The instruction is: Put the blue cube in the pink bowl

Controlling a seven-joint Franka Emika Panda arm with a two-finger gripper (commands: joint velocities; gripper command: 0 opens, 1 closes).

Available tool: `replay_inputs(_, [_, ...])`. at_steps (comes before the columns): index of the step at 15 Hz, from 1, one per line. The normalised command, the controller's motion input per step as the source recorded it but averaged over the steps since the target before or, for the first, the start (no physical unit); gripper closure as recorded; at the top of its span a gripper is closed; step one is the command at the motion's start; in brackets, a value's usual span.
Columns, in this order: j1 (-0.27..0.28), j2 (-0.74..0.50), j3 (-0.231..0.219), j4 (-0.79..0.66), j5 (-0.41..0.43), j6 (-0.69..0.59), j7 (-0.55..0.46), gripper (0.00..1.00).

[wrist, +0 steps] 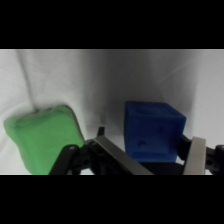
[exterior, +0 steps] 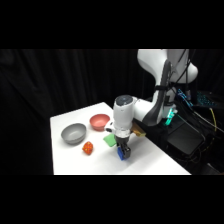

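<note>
The blue cube [exterior: 121, 155] rests on the white table [exterior: 65, 125], right of the light-green block [exterior: 109, 141]. My gripper [exterior: 122, 150] has come straight down over it. In the wrist view the blue cube [wrist: 152, 131] sits between the two fingers of the gripper [wrist: 150, 142], close against the right finger [wrist: 196, 155]. A narrow gap shows between the cube and the left finger [wrist: 112, 150], so the gripper is open around it. The pink bowl [exterior: 99, 121] stands further back on the table, to the left of the arm, with nothing in it.
A grey bowl [exterior: 73, 133] sits left of the pink bowl. An orange-red speckled object [exterior: 88, 148] lies in front of the bowls. The green block [wrist: 44, 139] is close beside the gripper's left finger. Black equipment and cables [exterior: 187, 137] are at the table's right.
</note>
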Motion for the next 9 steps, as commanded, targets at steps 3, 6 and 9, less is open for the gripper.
replay_inputs(3, [-0.019, 0.0, 0.002, 0.04, 0.153, 0.06, -0.2, 0.44])
replay_inputs(6, [-0.017, -0.13, 0.024, 0.0, 0.165, -0.1, -0.16, 0.71])
replay_inputs(9, [0.028, -0.26, -0.003, -0.03, 0.117, -0.27, -0.11, 0.74])
